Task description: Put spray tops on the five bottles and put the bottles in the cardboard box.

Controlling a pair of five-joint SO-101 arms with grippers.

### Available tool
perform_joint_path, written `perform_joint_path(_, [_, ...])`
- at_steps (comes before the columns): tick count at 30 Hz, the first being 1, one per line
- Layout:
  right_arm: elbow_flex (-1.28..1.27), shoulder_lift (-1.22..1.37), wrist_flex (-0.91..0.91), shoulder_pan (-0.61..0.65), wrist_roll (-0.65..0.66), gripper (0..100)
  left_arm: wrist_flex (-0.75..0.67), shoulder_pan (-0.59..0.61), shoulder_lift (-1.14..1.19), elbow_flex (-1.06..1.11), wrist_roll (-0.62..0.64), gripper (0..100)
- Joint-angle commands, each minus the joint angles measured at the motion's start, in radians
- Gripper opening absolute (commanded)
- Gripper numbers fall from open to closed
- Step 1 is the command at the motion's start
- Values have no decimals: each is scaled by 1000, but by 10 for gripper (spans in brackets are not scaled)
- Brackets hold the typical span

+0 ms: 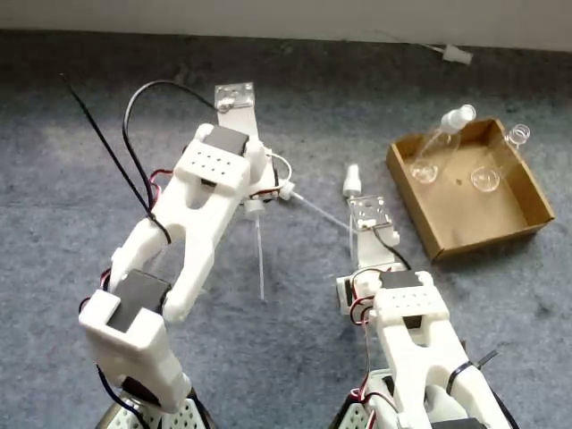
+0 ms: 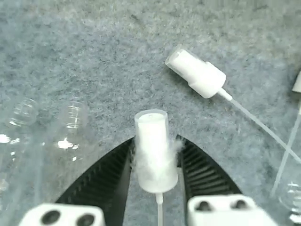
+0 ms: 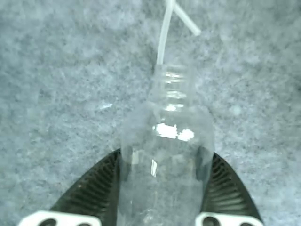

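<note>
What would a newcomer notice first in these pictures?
In the middle, the left hand grips a white spray top and the right hand a clear bottle. Beside the right arm, a cardboard box holds two bottles.

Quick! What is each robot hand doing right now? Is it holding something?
Left gripper: closed, holding a spray top.
Right gripper: closed, holding a clear bottle.
</note>
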State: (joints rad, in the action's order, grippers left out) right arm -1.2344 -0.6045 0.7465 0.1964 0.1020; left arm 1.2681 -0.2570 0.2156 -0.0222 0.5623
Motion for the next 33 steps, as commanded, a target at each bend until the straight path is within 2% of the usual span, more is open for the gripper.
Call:
perform_joint_path(1, [35,-28,-15,-7,-3,148,83,-22,-165,-50,-138,13])
perform_joint_path(8, [147,-28,-13,15,-3,148,94,-22,-383,-41,-226,13])
perform_joint_path(16, [243,-28,-13,110,-5,148,86,-47,-644,-41,-229,13])
perform_joint_path(24, [332,-28,-13,180,-5,148,83,-47,-785,-45,-229,13])
perform_joint_path(30, [435,-28,-13,226,-5,148,-130,-45,-865,-42,-229,13])
perform_joint_path(33, [506,-28,-13,228,-6,148,-163,-45,-914,-41,-229,13])
